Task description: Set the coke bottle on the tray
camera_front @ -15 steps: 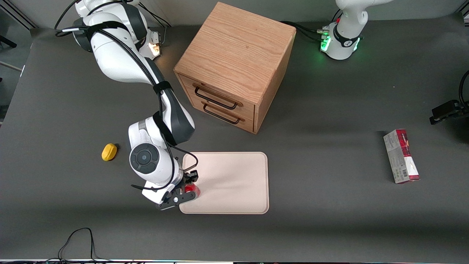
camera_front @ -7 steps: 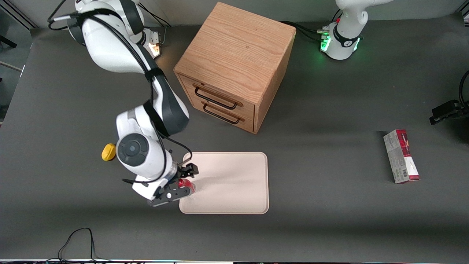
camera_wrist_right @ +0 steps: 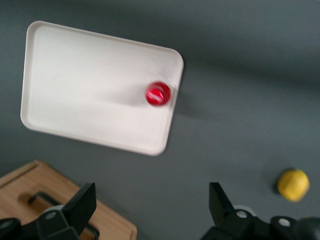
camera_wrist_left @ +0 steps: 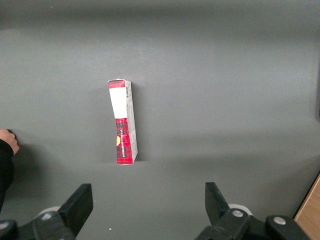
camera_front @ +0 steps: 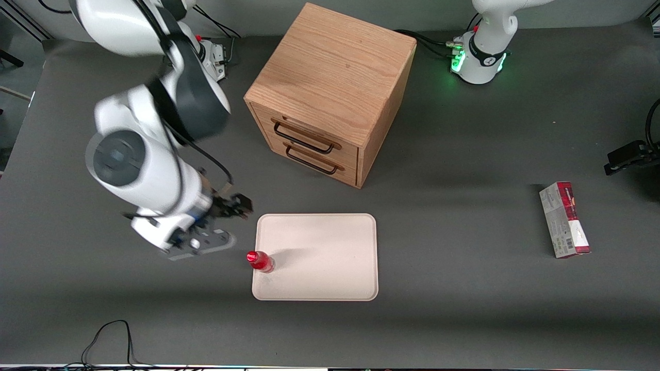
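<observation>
My end effector [camera_front: 219, 226] is spread wide, empty, above the counter [camera_front: 464, 288]. Coke bottle [camera_front: 259, 261] stands upright on the tray [camera_front: 330, 257] edge, nearer the front camera.

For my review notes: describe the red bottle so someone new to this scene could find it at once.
Start at the wooden drawer cabinet; the pale tray lies in front of it, nearer the front camera. The coke bottle stands upright on the tray, just inside the rim toward the working arm's end, free of the open gripper raised beside the tray. It is slim and all red, unlike the yellow lump.
</observation>
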